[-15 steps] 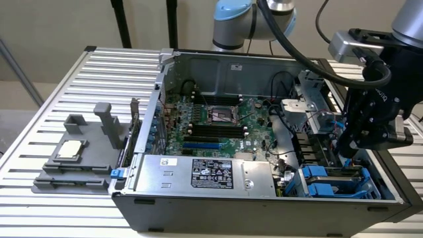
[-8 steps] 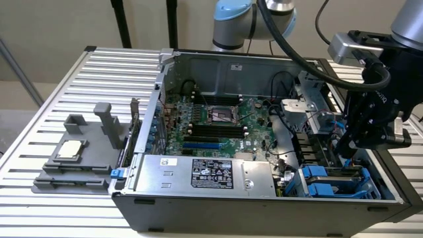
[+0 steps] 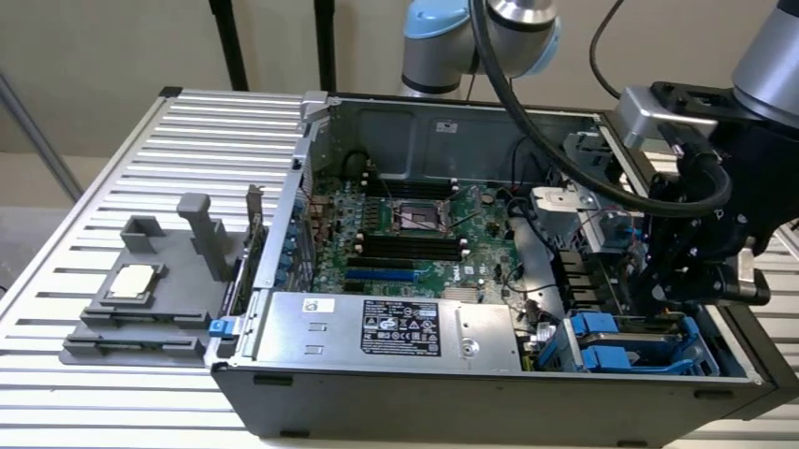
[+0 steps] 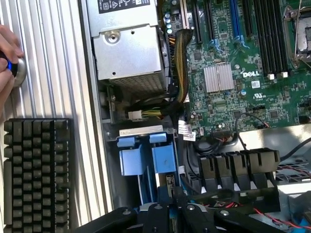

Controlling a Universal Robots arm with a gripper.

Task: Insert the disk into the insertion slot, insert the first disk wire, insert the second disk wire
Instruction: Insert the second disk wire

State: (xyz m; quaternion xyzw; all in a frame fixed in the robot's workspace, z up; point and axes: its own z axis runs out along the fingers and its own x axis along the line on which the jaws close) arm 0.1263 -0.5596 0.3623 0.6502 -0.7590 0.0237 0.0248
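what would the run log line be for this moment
end effector: shut, low over insertion slot | blue fittings in slot | power supply at case front | hand beside keyboard

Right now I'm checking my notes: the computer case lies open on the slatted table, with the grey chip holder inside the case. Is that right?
Not quite. The grey chip holder stands outside the computer case, on the slatted table, as the exterior view shows.

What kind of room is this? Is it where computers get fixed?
Probably a robot lab or workshop for putting computers together. An open computer case lies on a ribbed metal table, a robot arm reaches into it, and a keyboard sits beside it.
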